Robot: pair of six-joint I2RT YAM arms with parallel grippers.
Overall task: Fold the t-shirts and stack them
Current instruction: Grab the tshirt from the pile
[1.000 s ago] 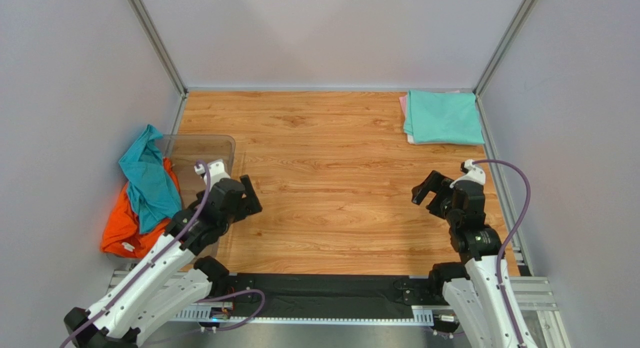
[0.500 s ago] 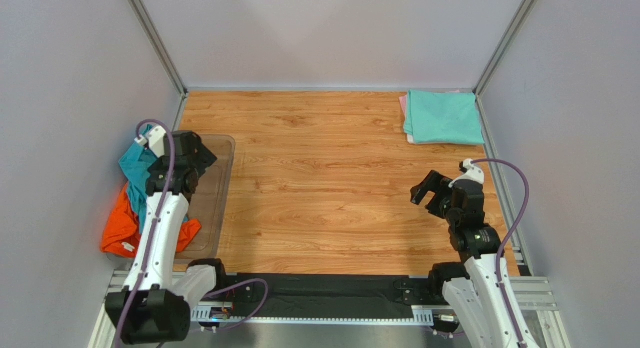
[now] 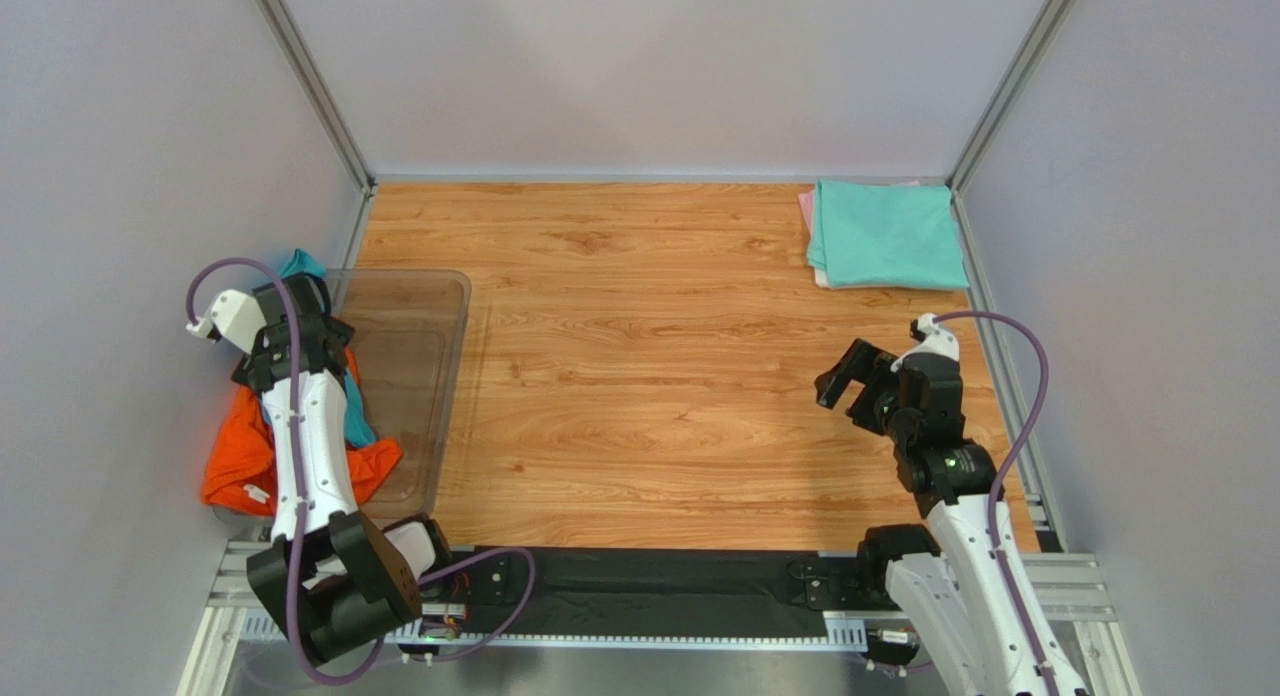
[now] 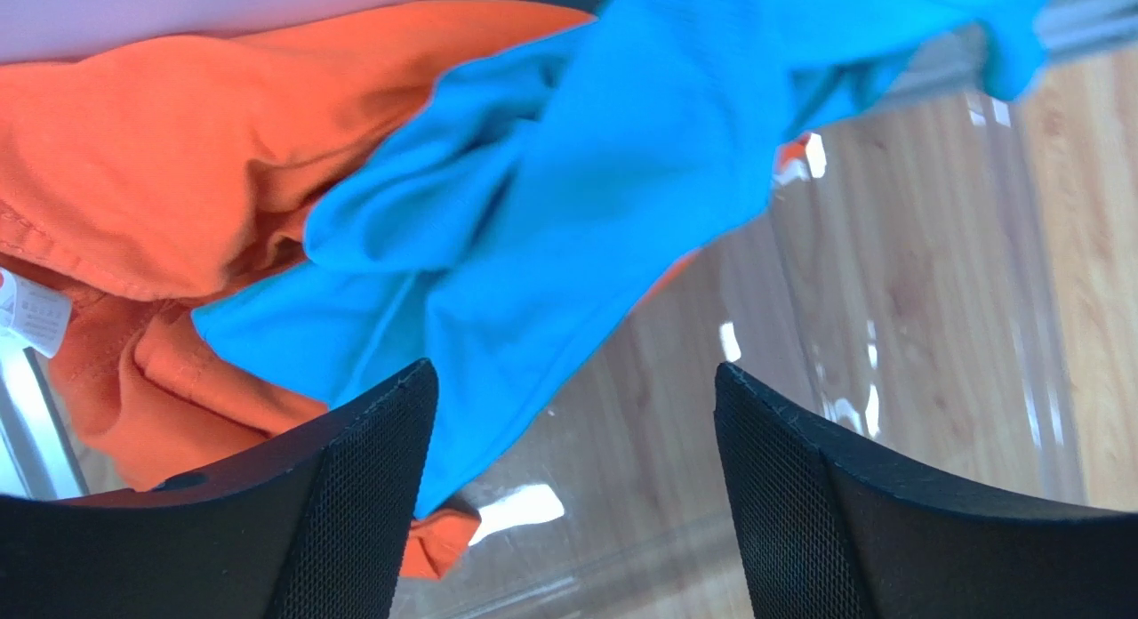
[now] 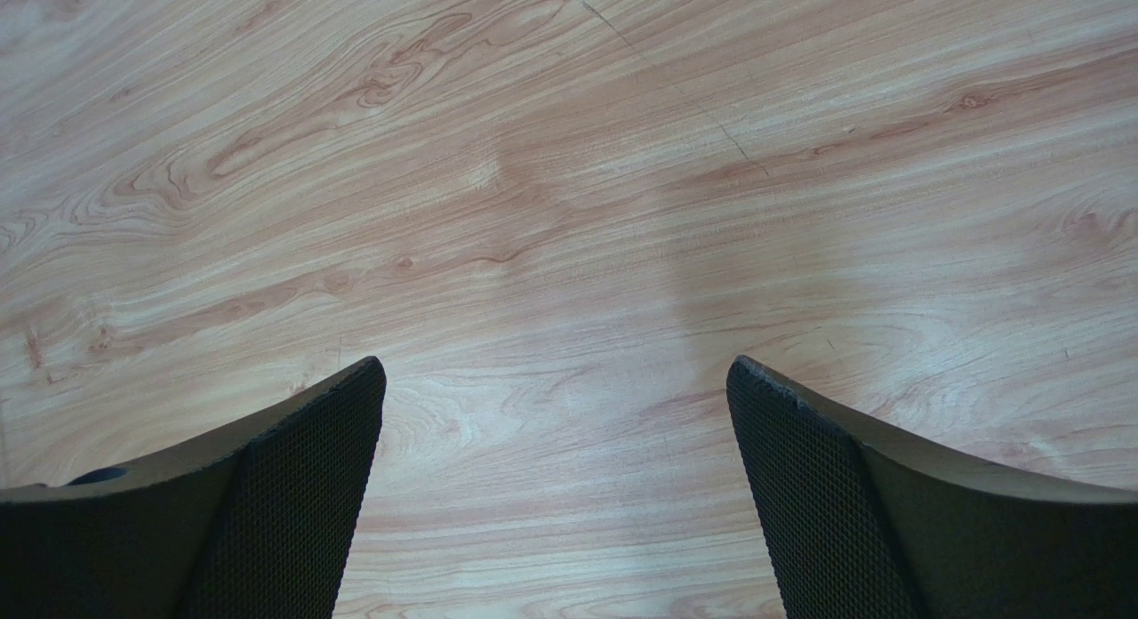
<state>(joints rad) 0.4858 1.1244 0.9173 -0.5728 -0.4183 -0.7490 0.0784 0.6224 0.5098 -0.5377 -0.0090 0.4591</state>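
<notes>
Left claw (image 4: 575, 379) is held over the heap at the left edge of the bench, its jaws wide apart and nothing gripped. A crumpled teal-blue cloth t-shirt (image 4: 575, 206) lies just beyond the fingertips. It is draped across a bright orange cloth t-shirt (image 4: 174, 166) and over the rim of a clear plastic tub (image 3: 406, 321).

The right claw (image 5: 554, 366) is also spread wide and empty, poised over the bare wooden bench (image 3: 646, 351).

In the far right corner a folded mint green t-shirt (image 3: 887, 234) is stacked on a pale pink t-shirt (image 3: 809, 216), of which only an edge is seen.

The step in hand is judged to be the fetching of the third shirt. A short descent is called for next. The jaws should be closed on a fold of the blue cloth alone, so that the orange one is not dragged along, and the shirt lifted clear of the tub.
</notes>
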